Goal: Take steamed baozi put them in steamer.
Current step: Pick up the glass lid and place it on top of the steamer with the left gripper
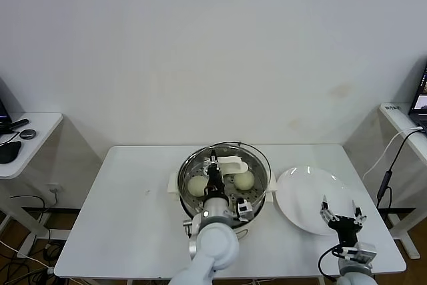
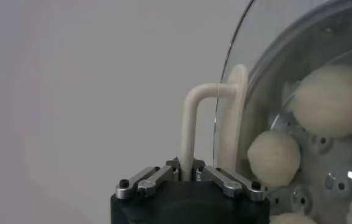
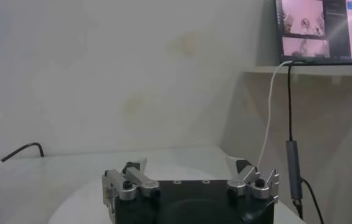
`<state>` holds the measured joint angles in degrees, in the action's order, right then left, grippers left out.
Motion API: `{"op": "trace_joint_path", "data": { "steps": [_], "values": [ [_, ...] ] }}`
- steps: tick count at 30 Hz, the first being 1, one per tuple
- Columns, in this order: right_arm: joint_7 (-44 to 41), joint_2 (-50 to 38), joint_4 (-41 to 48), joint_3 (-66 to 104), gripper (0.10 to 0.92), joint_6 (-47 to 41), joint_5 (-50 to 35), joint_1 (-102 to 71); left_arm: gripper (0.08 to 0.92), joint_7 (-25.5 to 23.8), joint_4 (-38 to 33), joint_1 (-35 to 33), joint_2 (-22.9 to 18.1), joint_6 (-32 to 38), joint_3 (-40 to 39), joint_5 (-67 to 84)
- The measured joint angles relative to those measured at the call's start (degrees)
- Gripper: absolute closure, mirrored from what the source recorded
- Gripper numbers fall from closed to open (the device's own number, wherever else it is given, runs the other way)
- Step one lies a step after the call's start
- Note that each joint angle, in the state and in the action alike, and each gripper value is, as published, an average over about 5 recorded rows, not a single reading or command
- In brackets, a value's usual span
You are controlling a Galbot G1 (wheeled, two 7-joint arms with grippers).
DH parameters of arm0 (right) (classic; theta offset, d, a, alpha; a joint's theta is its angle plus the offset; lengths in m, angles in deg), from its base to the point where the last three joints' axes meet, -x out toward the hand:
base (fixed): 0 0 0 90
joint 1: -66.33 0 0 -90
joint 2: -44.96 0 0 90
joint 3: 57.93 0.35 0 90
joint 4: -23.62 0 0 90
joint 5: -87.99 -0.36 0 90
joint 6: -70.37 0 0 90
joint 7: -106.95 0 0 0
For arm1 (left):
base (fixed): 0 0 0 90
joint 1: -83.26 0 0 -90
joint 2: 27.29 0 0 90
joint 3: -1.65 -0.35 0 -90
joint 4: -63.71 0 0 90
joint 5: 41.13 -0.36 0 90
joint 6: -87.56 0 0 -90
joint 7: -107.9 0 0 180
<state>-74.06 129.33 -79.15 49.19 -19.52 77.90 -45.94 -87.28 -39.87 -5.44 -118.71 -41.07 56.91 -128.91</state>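
Note:
The steamer [image 1: 189, 166] stands mid-table. Two baozi [image 1: 197, 185] [image 1: 244, 180] lie on its perforated tray. My left gripper [image 1: 213, 168] hangs over the pot, shut on the white handle [image 1: 230, 163] of the round glass lid, which it holds tilted above the steamer. In the left wrist view the fingertips [image 2: 187, 170] pinch the handle [image 2: 191, 122], and baozi [image 2: 274, 158] [image 2: 337, 100] show through the glass. My right gripper [image 1: 341, 215] is open and empty over the near edge of the white plate [image 1: 303, 191].
The plate sits right of the steamer and shows nothing on it. Side tables stand at far left [image 1: 30, 138] and far right [image 1: 400, 118]. A monitor [image 3: 322, 27] and hanging cable [image 3: 292, 158] are beyond the right table edge.

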Motion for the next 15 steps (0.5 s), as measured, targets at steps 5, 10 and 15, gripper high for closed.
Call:
{"op": "trace_joint_path", "data": {
  "steps": [5, 10, 15],
  "values": [
    [0.0, -0.01, 0.3, -0.07, 0.203, 0.12, 0.1, 0.04, 0.823, 0.98, 0.6, -0.65, -0.1, 0.56, -0.33, -2.79],
    [0.0, -0.05, 0.47, -0.1, 0.203, 0.14, 0.1, 0.15, 0.823, 1.36, 1.27, -0.99, -0.18, 0.7, -0.37, -5.28],
    [0.0, 0.08, 0.54, -0.18, 0.203, 0.14, 0.14, 0.23, 0.823, 1.51, 1.74, -1.38, -0.23, 0.73, -0.33, -7.2]
  ]
}}
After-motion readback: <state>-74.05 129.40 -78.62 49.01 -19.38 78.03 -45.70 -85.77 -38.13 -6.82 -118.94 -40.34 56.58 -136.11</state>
